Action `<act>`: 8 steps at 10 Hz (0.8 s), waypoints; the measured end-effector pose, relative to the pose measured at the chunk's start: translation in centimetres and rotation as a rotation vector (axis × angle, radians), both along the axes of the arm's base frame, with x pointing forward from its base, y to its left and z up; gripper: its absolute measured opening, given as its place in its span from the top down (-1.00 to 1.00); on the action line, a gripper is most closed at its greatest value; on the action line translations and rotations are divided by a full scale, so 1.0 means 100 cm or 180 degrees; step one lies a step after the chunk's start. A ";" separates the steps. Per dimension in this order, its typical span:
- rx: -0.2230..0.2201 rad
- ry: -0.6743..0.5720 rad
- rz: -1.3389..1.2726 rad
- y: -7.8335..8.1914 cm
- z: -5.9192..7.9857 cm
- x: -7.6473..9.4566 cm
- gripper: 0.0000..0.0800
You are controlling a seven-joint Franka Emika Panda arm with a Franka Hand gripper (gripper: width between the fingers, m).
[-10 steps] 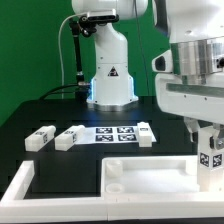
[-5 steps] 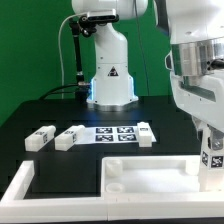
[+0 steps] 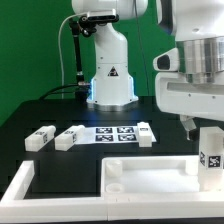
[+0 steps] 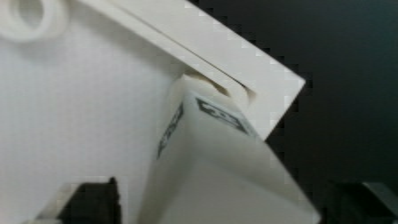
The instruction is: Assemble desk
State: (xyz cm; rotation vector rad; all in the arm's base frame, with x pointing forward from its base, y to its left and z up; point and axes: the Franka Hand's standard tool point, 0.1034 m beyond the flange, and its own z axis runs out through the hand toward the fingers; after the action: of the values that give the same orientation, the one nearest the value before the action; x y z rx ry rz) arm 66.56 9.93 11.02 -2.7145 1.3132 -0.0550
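1. Found the tabletop panel (image 3: 150,178) lying flat with its rim up on the black table (image 3: 60,165), at the near edge of the exterior view.
2. Saw the standing leg (image 3: 210,160), square and white, upright at the tabletop panel's corner on the exterior view's right, with a black-and-white tag on its near face. Could not tell how deep it sat in the panel.
3. Found the gripper (image 4: 228,203) released directly above that corner. Saw its dark fingers (image 4: 93,200) spread to either side of the standing leg with a gap on each side, clamping nothing.
4. Noted a round socket (image 3: 118,183) in the tabletop panel's corner on the exterior view's left.
5. Counted three more legs lying beyond the tabletop panel's far edge. Saw the first loose leg (image 3: 40,137) and second loose leg (image 3: 68,138) near each other toward the exterior view's left, and the third loose leg (image 3: 146,134) further right.
6. Saw the marker board (image 3: 113,133) flat beyond the tabletop panel's far edge, between the second and third loose legs.
7. Noted a white border strip (image 3: 18,185) just beside the tabletop panel's end on the exterior view's left.
8. Saw the robot base (image 3: 108,78) well behind the tabletop panel.
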 end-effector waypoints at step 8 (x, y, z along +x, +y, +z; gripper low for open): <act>-0.0419 -0.0159 0.2400 0.001 0.000 0.001 -0.55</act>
State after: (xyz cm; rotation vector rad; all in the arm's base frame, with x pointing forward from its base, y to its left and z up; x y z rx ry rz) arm 66.63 9.99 11.00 -3.0956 0.2170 -0.1354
